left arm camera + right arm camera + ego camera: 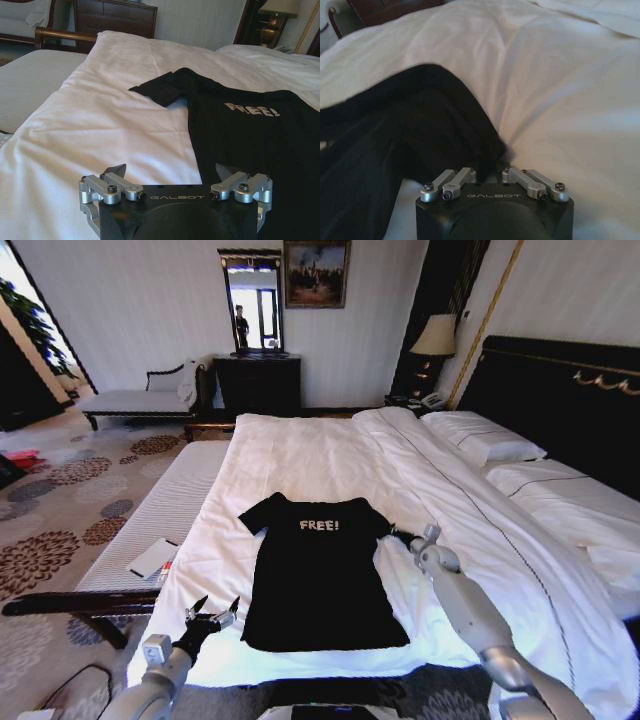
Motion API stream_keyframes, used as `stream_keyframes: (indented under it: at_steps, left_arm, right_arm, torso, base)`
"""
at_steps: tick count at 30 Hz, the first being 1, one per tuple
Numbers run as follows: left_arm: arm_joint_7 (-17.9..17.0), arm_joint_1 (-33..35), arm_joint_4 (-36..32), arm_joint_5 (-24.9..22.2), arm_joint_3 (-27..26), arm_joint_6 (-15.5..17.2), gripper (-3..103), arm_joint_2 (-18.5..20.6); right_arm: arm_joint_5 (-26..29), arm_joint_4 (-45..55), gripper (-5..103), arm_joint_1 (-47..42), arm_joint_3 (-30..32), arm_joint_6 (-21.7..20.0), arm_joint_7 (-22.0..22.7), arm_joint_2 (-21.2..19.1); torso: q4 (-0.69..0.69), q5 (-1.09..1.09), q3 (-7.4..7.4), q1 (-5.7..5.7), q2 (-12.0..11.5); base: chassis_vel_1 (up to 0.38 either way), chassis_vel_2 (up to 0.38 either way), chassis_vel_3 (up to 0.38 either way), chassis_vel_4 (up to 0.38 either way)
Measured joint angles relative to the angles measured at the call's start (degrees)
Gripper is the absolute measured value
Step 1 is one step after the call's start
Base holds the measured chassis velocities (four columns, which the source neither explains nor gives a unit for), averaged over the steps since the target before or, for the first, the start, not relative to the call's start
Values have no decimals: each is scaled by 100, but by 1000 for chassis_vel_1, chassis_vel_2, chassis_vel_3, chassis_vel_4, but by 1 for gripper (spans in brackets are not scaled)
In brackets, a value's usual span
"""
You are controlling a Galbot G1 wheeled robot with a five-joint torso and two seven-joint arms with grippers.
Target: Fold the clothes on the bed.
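The clothes are one black T-shirt (318,580) with white "FREE!" lettering, lying flat and face up on the white bed (300,455). My right gripper (402,537) is at the shirt's right sleeve. In the right wrist view it (488,172) is shut on a raised fold of that black sleeve (445,115). My left gripper (214,612) hovers open over the sheet just off the shirt's lower left corner. In the left wrist view its open fingers (171,172) straddle the shirt's side edge, and the lettering (251,109) and left sleeve (162,87) lie beyond.
A pale bench (150,510) with a white booklet (152,558) runs along the bed's left side, with a dark wooden arm (80,602) near me. The folded duvet (470,510), pillows (490,445) and dark headboard (560,390) are on the right. A dresser (257,380) stands at the far wall.
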Motion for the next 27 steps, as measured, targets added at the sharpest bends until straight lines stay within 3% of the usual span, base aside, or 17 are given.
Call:
stream_keyframes:
  at_steps: [3,5,9,11,12,15,17,19,20,21,27]
  left_arm:
    - [1,-14,13,10,67,2,100,9]
    - [1,-23,14,15,86,3,100,10]
    - [1,-48,7,16,119,12,100,32]
    - [1,-48,-1,11,116,13,100,36]
    - [1,-46,-9,11,107,14,100,40]
    - [1,-23,-30,7,62,15,100,41]
    - [1,-17,-37,3,49,15,100,40]
    - [2,-9,-42,0,27,15,100,39]
    - [2,-9,-43,-1,24,15,100,39]
    - [3,-12,-43,-6,25,17,100,40]
    - [1,-27,-40,5,72,20,100,38]
  right_arm:
    - [52,115,35,-133,88,68,144,-14]
    - [69,118,35,-139,108,128,157,-27]
    - [133,172,57,-66,133,447,131,-115]
    - [172,224,57,-37,133,494,130,-129]
    - [221,284,63,-19,137,495,140,-139]
    - [354,536,79,-46,159,302,246,-193]
    - [399,603,79,-70,173,201,289,-215]
    - [544,672,89,-94,236,-12,414,-255]
    - [603,675,89,-92,270,-99,455,-272]
    - [731,625,98,-45,327,-197,494,-321]
    - [1286,164,100,474,317,-383,395,-475]
  torso:
    - [4,0,0,-1,0]
    - [3,1,0,0,1]
    - [0,2,1,0,0]
    - [0,1,1,0,0]
    - [2,1,1,0,0]
    - [4,0,1,0,0]
    - [3,0,1,0,0]
    - [1,1,1,0,0]
    - [1,1,0,0,0]
    - [0,2,1,0,0]
    - [1,0,1,0,0]
  base:
    - [0,0,0,0]
    - [0,0,0,0]
    - [0,0,0,0]
    - [0,0,0,0]
    - [0,0,0,0]
    - [0,0,0,0]
    - [0,0,0,0]
    - [0,0,0,0]
    - [0,0,0,0]
    - [0,0,0,0]
    - [0,0,0,0]
